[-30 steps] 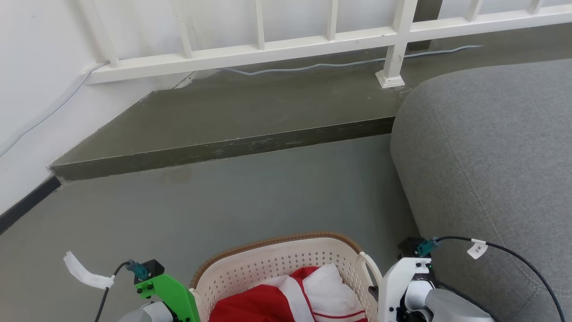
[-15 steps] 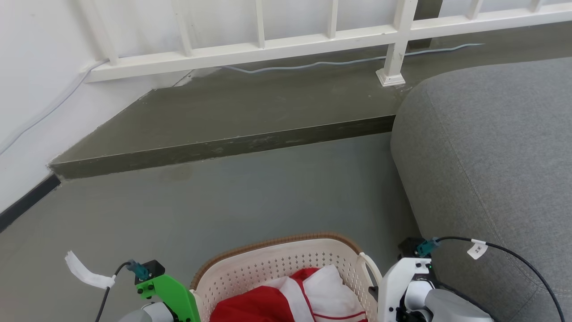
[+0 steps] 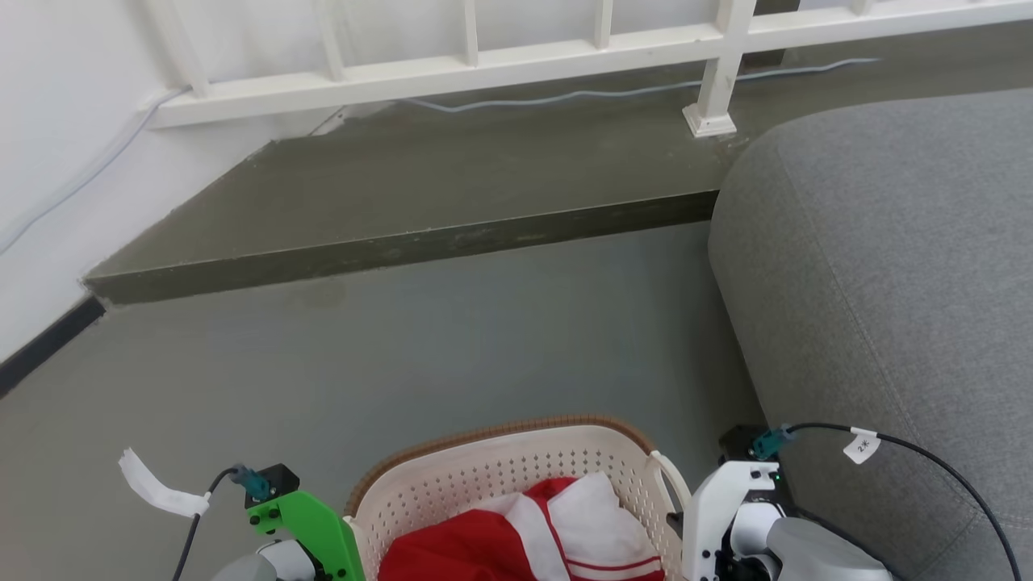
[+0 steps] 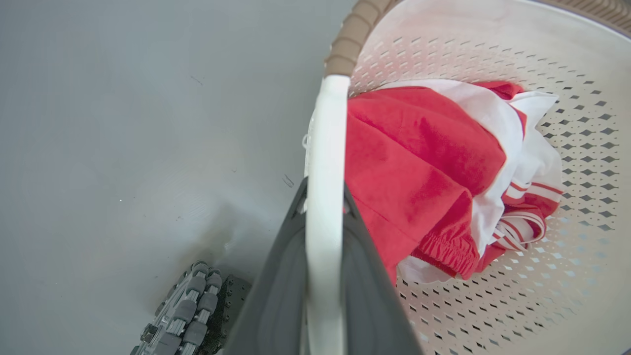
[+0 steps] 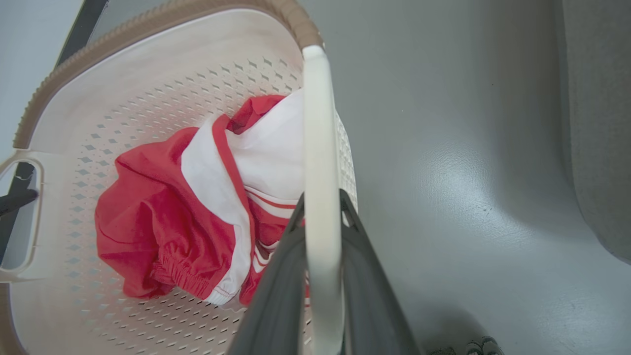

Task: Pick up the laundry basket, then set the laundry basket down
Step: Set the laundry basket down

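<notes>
Laundry basket (image 3: pixel 500 468), perforated, brown-rimmed, holding red-and-white clothes (image 3: pixel 516 541), handles (image 4: pixel 323 123) clamped by left gripper (image 4: pixel 323 192) and right gripper (image 5: pixel 320 199), over grey floor (image 3: pixel 403 347) beside sofa (image 3: pixel 888 282).

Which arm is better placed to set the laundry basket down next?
Neither alone: left gripper and right gripper each clamp a white handle of the laundry basket. If one leads, left: open floor on its side, while the grey sofa crowds the right.
</notes>
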